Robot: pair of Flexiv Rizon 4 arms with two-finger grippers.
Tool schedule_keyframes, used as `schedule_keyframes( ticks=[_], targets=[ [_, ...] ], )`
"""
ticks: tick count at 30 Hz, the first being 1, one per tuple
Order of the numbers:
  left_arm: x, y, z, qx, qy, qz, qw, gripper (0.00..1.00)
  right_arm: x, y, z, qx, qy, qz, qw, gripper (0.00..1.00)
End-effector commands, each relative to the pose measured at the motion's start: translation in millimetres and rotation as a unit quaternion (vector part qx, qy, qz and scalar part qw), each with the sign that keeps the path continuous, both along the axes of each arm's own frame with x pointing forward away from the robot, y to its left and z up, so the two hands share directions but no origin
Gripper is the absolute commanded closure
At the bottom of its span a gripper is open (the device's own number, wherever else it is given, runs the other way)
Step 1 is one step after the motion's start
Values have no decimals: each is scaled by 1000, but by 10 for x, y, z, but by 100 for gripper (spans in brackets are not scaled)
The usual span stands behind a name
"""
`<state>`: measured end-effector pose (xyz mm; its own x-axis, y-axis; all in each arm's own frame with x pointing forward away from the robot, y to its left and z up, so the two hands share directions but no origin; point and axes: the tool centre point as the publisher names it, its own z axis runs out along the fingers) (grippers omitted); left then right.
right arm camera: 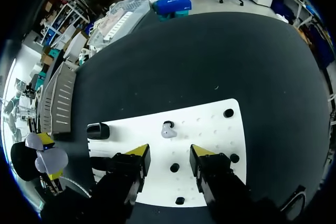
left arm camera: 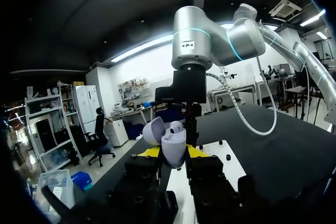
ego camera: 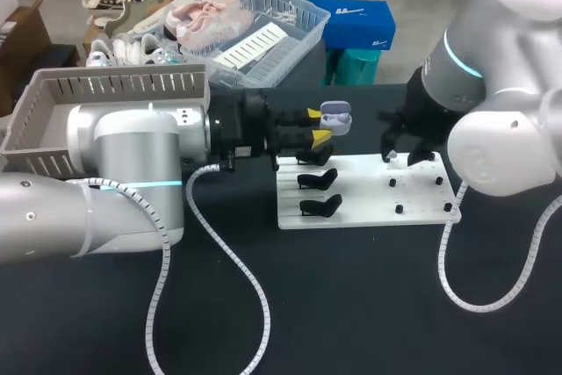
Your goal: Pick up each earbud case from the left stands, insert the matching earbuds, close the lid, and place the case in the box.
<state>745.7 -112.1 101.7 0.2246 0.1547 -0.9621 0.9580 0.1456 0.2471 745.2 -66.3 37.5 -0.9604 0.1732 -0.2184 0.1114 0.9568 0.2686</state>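
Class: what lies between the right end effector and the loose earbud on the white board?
Nothing but bare white board, seen in the right wrist view: the earbud sits just ahead of the open right end effector.

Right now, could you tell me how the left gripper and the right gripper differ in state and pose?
The left gripper is shut on the earbud case, whose lid is open; the right gripper is open and empty. The left gripper reaches out roughly level, while the right gripper points down at the white board, an earbud just ahead of its fingers. Both have yellow tips.
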Motion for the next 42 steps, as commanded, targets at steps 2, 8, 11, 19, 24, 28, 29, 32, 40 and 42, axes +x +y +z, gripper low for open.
schedule_keyframes(
  ticks=[2, 8, 11, 19, 24, 28, 29, 32, 40, 42],
  targets=[
    [-32, -8, 1, 0, -2, 7, 1000, 100, 16, 14, -23, -13, 0, -13, 1000, 53],
    [-32, -8, 1, 0, -2, 7, 1000, 100, 50, 14, -31, -21, -1, -20, 1000, 53],
    [-32, -8, 1, 0, -2, 7, 1000, 100, 75, 4, -51, -15, 0, -22, 1000, 52],
    [-32, -8, 1, 0, -2, 7, 1000, 100, 133, 13, -101, -14, 6, -29, 999, 54],
    [-32, -8, 1, 0, -2, 7, 1000, 100, 161, 31, -111, -8, 8, -32, 999, 56],
    [-32, -8, 1, 0, -2, 7, 1000, 100, 169, 43, -111, -5, 8, -38, 999, 58],
    [-32, -8, 1, 0, -2, 7, 1000, 100, 170, 46, -112, -4, 8, -39, 999, 59],
    [-32, -8, 1, 0, -2, 7, 1000, 100, 179, 57, -124, -3, 8, -41, 999, 60],
    [-32, -8, 1, 0, -2, 7, 1000, 100, 203, 63, -136, -4, 9, -44, 999, 66],
    [-32, -8, 1, 0, -2, 7, 1000, 100, 212, 59, -138, -4, 9, -45, 999, 67]
  ],
)
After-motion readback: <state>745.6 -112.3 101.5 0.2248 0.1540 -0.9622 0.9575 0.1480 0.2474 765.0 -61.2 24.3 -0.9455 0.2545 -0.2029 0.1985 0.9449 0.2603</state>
